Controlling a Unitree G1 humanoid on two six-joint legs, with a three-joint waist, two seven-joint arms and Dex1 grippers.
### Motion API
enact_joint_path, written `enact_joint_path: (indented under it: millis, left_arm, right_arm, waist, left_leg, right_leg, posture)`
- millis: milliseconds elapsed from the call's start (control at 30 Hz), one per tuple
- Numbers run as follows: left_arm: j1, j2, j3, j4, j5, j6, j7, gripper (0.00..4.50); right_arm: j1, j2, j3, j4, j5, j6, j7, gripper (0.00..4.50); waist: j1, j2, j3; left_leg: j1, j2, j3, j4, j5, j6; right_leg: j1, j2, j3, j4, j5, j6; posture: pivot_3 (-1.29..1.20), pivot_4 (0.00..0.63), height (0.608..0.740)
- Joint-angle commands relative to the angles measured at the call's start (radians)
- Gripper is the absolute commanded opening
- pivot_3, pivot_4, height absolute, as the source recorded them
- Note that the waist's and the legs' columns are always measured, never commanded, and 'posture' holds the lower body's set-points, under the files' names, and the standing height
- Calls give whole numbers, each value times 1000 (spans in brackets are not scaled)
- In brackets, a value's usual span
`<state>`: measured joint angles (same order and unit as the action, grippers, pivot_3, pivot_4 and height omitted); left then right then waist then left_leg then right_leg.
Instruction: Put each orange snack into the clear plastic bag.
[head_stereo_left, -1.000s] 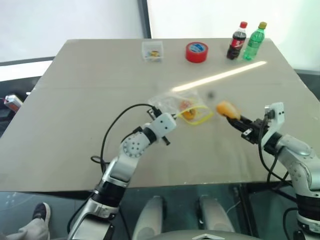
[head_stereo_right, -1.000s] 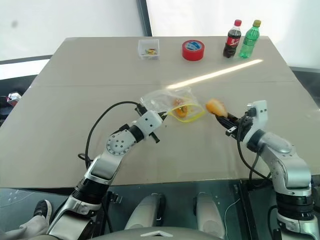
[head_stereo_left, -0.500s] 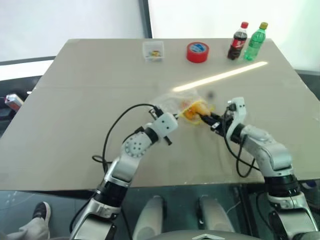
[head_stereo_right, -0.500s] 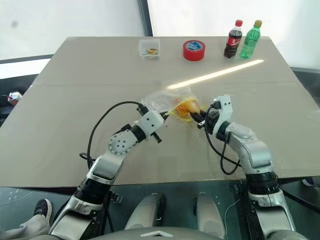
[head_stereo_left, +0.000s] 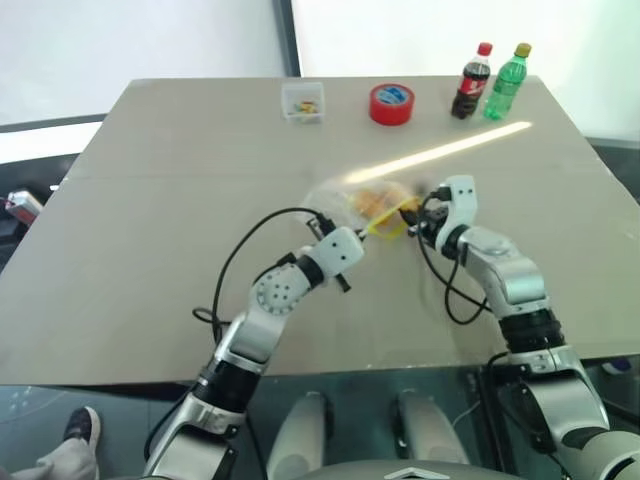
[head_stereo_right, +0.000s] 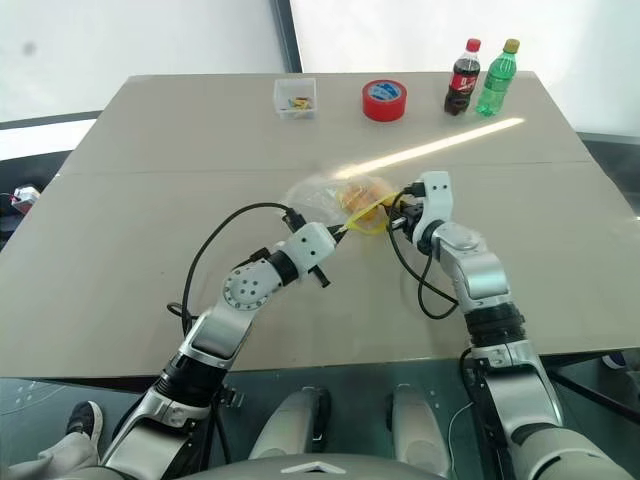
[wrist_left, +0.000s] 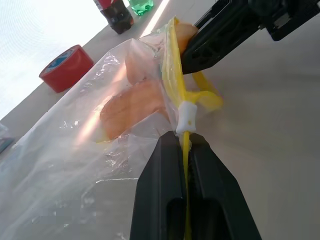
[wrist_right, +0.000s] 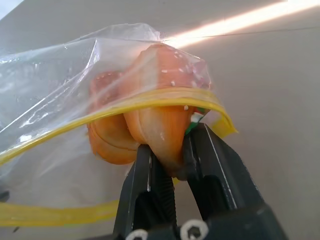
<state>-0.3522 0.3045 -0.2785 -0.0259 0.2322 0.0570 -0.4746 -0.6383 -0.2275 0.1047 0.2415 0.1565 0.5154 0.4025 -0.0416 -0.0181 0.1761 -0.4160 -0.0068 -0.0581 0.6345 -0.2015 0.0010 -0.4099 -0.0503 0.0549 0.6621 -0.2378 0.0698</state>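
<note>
Orange snack clamped in right gripper, pushed halfway through the mouth of the clear bag; front part already under the plastic, back end still between the black fingers. Second orange snack fully inside the bag, touching the first one, just beside it. Yellow zip strip arches over the held snack; the other strip edge runs underneath, so the mouth is spread around it.

Left gripper pinched tight on the yellow strip at the bag's edge, near the small white slider, holding that side of the opening up off the table. Bag lifted a bit, rest of the plastic crinkled and trailing away from the left gripper.

In the head views the bag sits mid-table with both grippers meeting at it, left gripper from the near left, right gripper from the right, pointing at each other across the bag mouth.

Far edge of table: small clear box, red tape roll, dark cola bottle, green bottle, all well apart from the bag. Bright light streak across the tabletop between bottles and bag.
</note>
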Motion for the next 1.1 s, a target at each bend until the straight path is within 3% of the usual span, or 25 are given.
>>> enact_joint_path:
  millis: [33,133,267,367,400,433,533,567,933,1100]
  left_arm:
    - [-23,-6,0,-14,-9,-25,0,0]
    - [-25,0,9,-12,-10,-25,0,0]
    - [-18,2,10,-14,-9,-27,2,0]
    - [-18,0,8,-14,-8,-26,4,0]
    - [-18,-1,7,-14,-8,-25,4,0]
    - [-17,-2,6,-16,-7,-24,5,0]
    - [-13,-5,6,-18,-7,-22,7,0]
    - [-12,-5,6,-17,-7,-22,8,0]
    - [-6,2,26,-15,-11,-15,21,0]
    - [-3,4,26,-14,-12,-16,24,0]
  right_arm:
    - [-57,9,12,46,-54,-46,-36,593]
    - [-92,11,35,107,-99,-87,-42,593]
    - [-87,27,90,75,-99,-146,52,593]
    - [-71,33,103,46,-96,-163,100,1558]
    - [-69,34,99,48,-97,-164,104,2251]
    - [-67,35,96,48,-100,-166,104,2361]
    - [-60,33,95,40,-115,-191,99,3950]
    - [-55,31,91,27,-109,-195,106,4125]
    - [41,-122,4,-158,47,-116,329,4125]
    - [-36,-117,-33,6,38,-174,292,4125]
  waist:
    - [1,0,0]
    - [3,0,0]
    - [1,0,0]
    - [-1,0,0]
    - [0,0,0]
    - [0,0,0]
    - [3,0,0]
    - [3,0,0]
    - [3,0,0]
    - [-1,0,0]
  left_leg:
    - [0,0,0,0,0,0]
    - [0,0,0,0,0,0]
    - [0,0,0,0,0,0]
    - [0,0,0,0,0,0]
    - [0,0,-1,0,0,0]
    - [0,0,-1,0,0,0]
    - [0,0,-1,0,0,0]
    - [0,-1,-1,0,0,0]
    - [0,-1,-1,0,0,0]
    - [0,0,0,0,0,0]
  right_leg:
    - [0,0,0,0,0,0]
    - [0,0,0,0,0,0]
    - [0,0,0,0,0,0]
    - [0,0,0,0,0,0]
    - [0,0,0,0,0,0]
    - [0,0,0,0,0,0]
    - [0,0,-1,0,0,0]
    - [0,0,0,0,0,0]
    - [0,-1,-1,0,0,0]
    - [0,0,0,0,0,0]
  posture:
    - [0,150,740]
    - [0,150,740]
    - [0,150,740]
    - [0,150,740]
    - [0,150,740]
    - [0,150,740]
    - [0,150,740]
    - [0,150,740]
    - [0,150,740]
    - [0,150,740]
